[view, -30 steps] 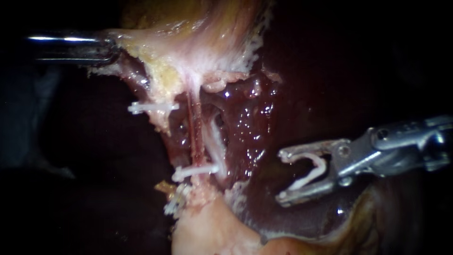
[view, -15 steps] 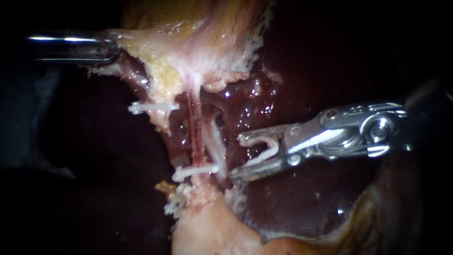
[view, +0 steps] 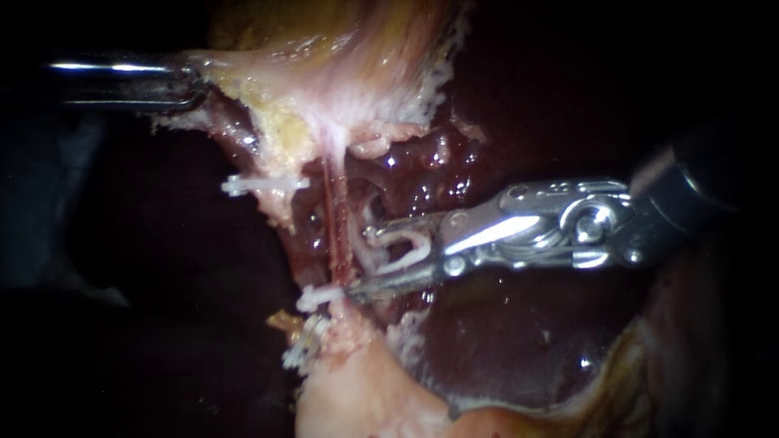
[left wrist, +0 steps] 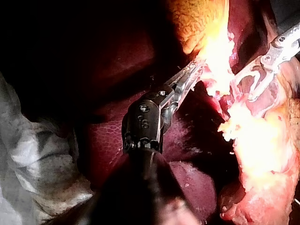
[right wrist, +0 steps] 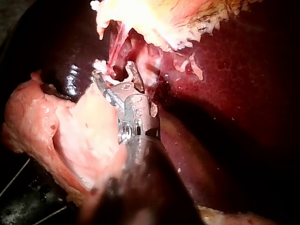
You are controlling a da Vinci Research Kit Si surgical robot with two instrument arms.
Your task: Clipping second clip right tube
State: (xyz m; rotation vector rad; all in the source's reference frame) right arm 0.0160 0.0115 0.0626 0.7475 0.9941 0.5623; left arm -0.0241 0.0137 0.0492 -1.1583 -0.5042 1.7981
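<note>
Holding my right instrument (view: 361, 261) level at centre frame, I see its jaws standing wide apart, with an unclosed white clip (view: 406, 247) seated between them and touching both. The thin red right tube lies just left of the mouth of that clip. I cannot tell whether the jaw tips reach fully past it. A closed clip (view: 318, 298) sits just beyond the lower jaw's tip, low of centre.

To place this one well, I judge that I should square the jaws across the red tube and keep clear of the closed clip. The red tube must come inside the bite. I want both tips showing beyond the far wall before I squeeze fully.

At upper left, my left instrument (view: 188, 81) is clenched on pale tissue (view: 324, 73), drawing the tube taut, and the left wrist view agrees. I should keep that tension even. Dark liver (view: 503, 341) lies behind, so the tips must not dig in.
</note>
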